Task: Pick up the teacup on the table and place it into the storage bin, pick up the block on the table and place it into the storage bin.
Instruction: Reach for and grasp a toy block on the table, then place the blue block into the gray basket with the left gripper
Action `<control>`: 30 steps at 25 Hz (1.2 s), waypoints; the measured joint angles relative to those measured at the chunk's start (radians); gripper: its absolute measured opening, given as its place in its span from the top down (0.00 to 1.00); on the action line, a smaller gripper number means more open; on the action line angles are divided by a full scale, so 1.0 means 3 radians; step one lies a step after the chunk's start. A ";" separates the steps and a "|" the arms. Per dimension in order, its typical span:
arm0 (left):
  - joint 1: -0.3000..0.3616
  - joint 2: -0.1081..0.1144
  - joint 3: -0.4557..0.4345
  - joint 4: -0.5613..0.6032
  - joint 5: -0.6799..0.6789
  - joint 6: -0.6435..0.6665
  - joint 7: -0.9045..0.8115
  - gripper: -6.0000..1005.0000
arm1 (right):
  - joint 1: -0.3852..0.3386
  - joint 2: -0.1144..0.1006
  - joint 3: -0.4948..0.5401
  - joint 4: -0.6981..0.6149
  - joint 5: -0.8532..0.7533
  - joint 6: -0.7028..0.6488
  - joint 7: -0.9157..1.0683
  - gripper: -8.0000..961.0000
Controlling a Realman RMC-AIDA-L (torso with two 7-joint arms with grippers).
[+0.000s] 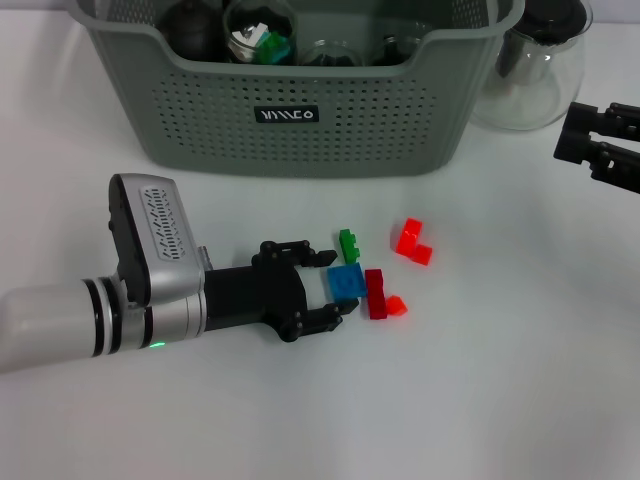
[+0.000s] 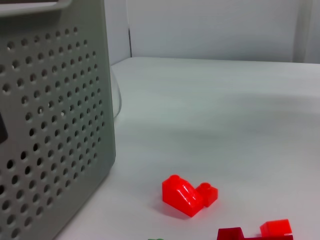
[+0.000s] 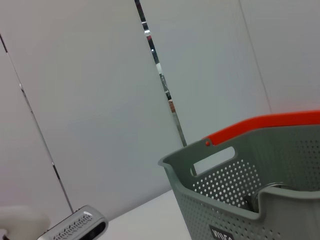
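A blue block point(image 1: 347, 282) lies on the white table in front of the grey-green storage bin point(image 1: 300, 120). My left gripper point(image 1: 335, 287) is low over the table and open, one finger on each side of the blue block's near edge. Close by are a green block point(image 1: 348, 243), a dark red block point(image 1: 375, 293) with a small bright red piece point(image 1: 396, 306), and a red block point(image 1: 411, 241). The left wrist view shows the bin wall point(image 2: 50, 125) and the red block point(image 2: 187, 195). No teacup shows on the table. My right gripper point(image 1: 598, 142) hangs at the far right.
A clear glass pitcher point(image 1: 530, 70) stands right of the bin, near the right arm. The bin holds dark round items and glassware. In the right wrist view the bin point(image 3: 240, 190) has an orange rim behind it.
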 joint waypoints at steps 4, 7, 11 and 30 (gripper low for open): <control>-0.0003 0.0000 -0.0002 -0.0004 0.0000 -0.0003 0.0012 0.36 | 0.0011 0.0000 0.0000 0.0000 -0.0004 0.0000 0.0024 0.49; -0.0003 0.0000 -0.0005 -0.0001 -0.0002 0.0031 0.0020 0.39 | 0.0013 -0.0001 0.0000 0.0000 -0.0005 0.0003 0.0026 0.49; -0.0001 0.0008 0.0001 0.0018 -0.0002 0.0082 0.0022 0.43 | 0.0014 -0.0003 0.0000 0.0000 -0.0005 0.0005 0.0027 0.49; 0.0134 0.0223 -0.1147 0.2169 -0.0392 0.2579 -0.2128 0.59 | 0.0021 -0.0011 0.0007 -0.0004 -0.0004 0.0024 0.0025 0.49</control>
